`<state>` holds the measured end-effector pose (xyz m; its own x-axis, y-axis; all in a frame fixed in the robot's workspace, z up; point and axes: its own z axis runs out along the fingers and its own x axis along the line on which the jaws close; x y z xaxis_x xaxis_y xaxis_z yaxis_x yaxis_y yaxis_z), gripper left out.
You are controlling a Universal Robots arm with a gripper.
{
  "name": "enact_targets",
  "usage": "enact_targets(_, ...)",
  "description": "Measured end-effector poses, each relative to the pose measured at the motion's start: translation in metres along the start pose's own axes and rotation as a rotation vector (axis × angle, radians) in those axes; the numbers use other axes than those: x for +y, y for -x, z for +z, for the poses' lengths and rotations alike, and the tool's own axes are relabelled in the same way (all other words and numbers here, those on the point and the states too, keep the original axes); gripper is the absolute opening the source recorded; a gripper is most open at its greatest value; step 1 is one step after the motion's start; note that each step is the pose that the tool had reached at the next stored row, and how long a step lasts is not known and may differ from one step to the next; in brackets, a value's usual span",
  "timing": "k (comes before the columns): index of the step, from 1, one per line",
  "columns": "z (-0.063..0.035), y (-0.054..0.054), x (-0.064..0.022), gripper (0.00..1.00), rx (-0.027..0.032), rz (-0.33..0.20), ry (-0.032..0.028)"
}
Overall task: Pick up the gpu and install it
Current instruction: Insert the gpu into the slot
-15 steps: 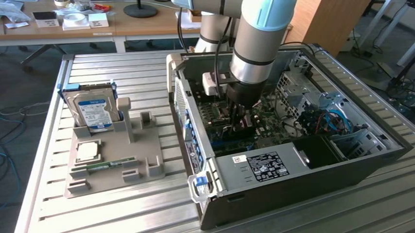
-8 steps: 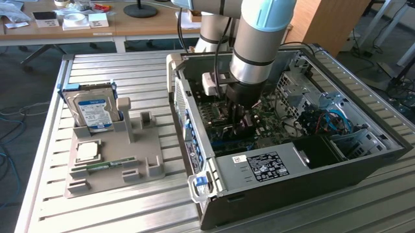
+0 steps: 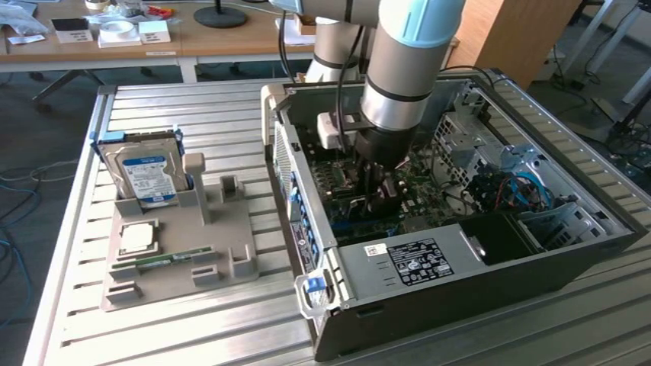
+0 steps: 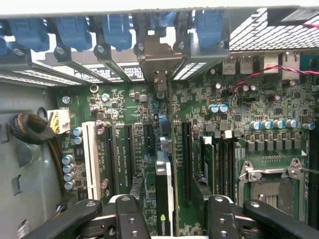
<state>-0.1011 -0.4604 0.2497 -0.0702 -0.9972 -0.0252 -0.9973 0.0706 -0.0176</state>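
In the exterior view the arm (image 3: 407, 69) runs off the top edge and hides the middle of the motherboard (image 3: 428, 202); the fingers down in the case (image 3: 569, 252) are too dark to make out. In the wrist view the gpu (image 4: 163, 199) is cut off at the bottom edge (only its top edge shows), as are both fingers (image 4: 130, 221).

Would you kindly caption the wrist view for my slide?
Open claw straddling the gpu, which stands edge-on in the motherboard.
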Motion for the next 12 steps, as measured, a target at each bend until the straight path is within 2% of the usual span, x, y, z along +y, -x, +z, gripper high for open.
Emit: enact_targets(12,-0.0282,0.001,-0.0005,0.52,0.0,0.0,-0.0001)
